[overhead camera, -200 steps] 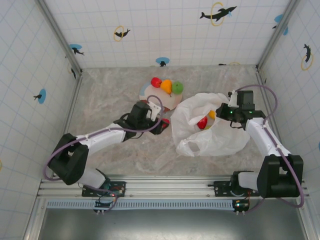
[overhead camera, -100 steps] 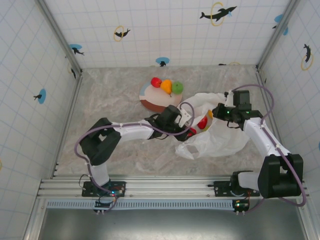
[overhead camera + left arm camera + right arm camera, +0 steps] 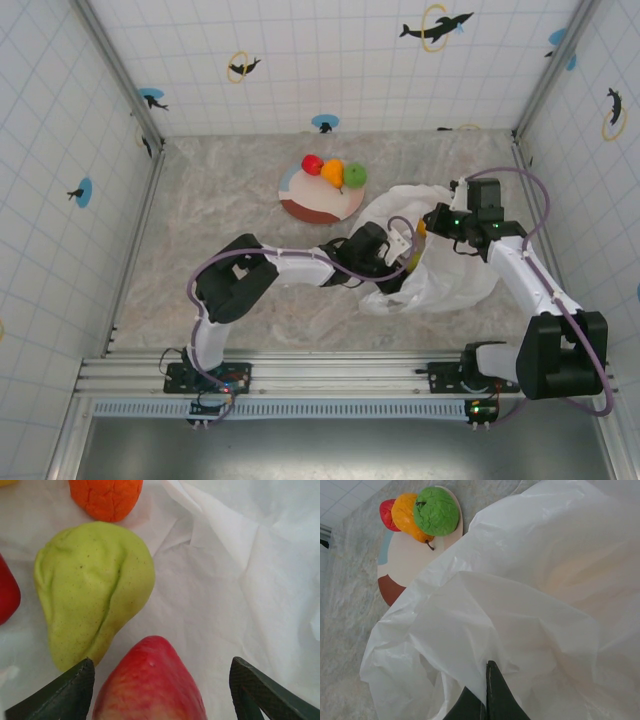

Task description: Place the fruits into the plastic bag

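The plastic bag (image 3: pixel 452 282) lies crumpled at centre right. My left gripper (image 3: pixel 400 262) is reached into its mouth. In the left wrist view the left gripper (image 3: pixel 161 662) stands open around a red apple (image 3: pixel 150 682), with a gap on the right side. Beyond it on the bag film (image 3: pixel 240 570) lie a yellow-green pear (image 3: pixel 92 585), an orange (image 3: pixel 106 497) and a red fruit (image 3: pixel 7 597). My right gripper (image 3: pixel 487 667) is shut on a fold of the bag (image 3: pixel 545 580), holding its upper edge (image 3: pixel 432 220). A red fruit (image 3: pixel 312 164), an orange one (image 3: pixel 333 171) and a green apple (image 3: pixel 354 176) sit on the plate.
The round, mostly cream plate (image 3: pixel 305 207) lies behind and left of the bag, with the three fruits at its far rim. Tiled walls with metal posts close in the marble table on three sides. Open tabletop stretches along the left and front.
My left arm has swung right from beside the plate into the bag's mouth, carrying the red apple. Its jaws have spread wider. The right gripper has kept its hold on the bag.
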